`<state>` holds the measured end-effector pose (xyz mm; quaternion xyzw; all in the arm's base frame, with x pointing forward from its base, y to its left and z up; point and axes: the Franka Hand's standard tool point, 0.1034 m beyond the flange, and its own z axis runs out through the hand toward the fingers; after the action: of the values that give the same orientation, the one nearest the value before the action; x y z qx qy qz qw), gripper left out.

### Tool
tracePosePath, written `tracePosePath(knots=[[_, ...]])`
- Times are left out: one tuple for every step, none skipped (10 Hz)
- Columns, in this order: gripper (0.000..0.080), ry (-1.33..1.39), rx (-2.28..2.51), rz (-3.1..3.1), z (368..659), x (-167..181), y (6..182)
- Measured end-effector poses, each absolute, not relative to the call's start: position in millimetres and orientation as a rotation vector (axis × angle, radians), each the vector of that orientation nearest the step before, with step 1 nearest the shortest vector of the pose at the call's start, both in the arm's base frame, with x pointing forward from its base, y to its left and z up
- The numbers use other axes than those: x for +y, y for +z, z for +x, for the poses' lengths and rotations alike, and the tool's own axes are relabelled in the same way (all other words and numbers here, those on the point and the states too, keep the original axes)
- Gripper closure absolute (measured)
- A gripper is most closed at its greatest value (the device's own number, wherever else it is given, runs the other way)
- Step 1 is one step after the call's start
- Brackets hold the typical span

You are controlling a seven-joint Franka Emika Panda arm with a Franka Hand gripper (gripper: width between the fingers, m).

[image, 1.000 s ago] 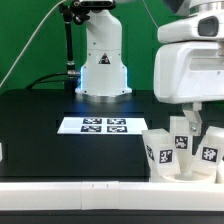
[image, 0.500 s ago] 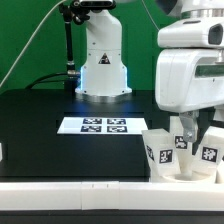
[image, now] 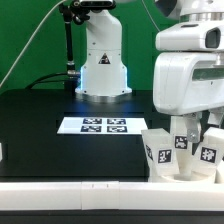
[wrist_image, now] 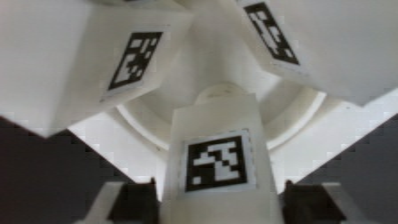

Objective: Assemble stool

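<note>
Stool parts crowd the table's corner at about four o'clock in the exterior view: three blocky white legs show there, each with a black-and-white square tag. One leg [image: 157, 153] stands at the cluster's nine-o'clock side, a second leg [image: 210, 152] at its three-o'clock side, and a third leg [image: 181, 140] between them, directly under the arm's big white wrist housing. The legs are matte white plastic, squared and faceted, tapering a little.

The wrist view counts the same — three tagged legs. One upright leg [wrist_image: 219, 150] fills the middle with its tag facing the camera, and two others lean in as flat-faced slabs, a tilted leg [wrist_image: 135, 62] and another tilted leg [wrist_image: 270, 34]. Behind them curves the round seat [wrist_image: 302, 112], smooth white plastic with stepped ring rims.

The gripper [wrist_image: 217, 198] straddles the upright leg: its two dark fingers [wrist_image: 127, 200] sit narrow, one at each side of the leg's upper end, though whether the pads actually press the plastic cannot be told.

One marker board [image: 100, 125] lies flat on the black table [image: 40, 135] near the centre, carrying four square tags, well apart from the legs. A white robot base [image: 102, 60] stands at twelve o'clock.
</note>
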<state>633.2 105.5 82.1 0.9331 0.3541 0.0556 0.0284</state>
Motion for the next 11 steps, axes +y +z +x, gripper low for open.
tracePosePath(knots=[[0.0458,0.18,1.036,2.901,633.6,103.0,81.7],[0.0458,0.208,0.924,2.936,635.8,97.7,81.7],[0.0458,0.26,0.657,3.013,637.1,97.5,81.0],[0.0458,0.306,0.408,3.07,638.1,98.1,80.4],[0.0458,0.325,0.185,3.111,639.3,99.3,80.4],[0.0458,0.335,0.06,3.123,640.5,99.8,80.5],[0.0458,0.335,-0.057,3.131,640.4,99.3,80.5],[0.0458,0.335,-0.143,3.133,640.3,99.2,80.4],[0.0458,0.334,-0.237,3.134,640.2,99.1,80.3],[0.0458,0.332,-0.347,3.131,640.0,99.1,80.2],[0.0458,0.337,-0.543,3.123,638.9,100.6,79.2]])
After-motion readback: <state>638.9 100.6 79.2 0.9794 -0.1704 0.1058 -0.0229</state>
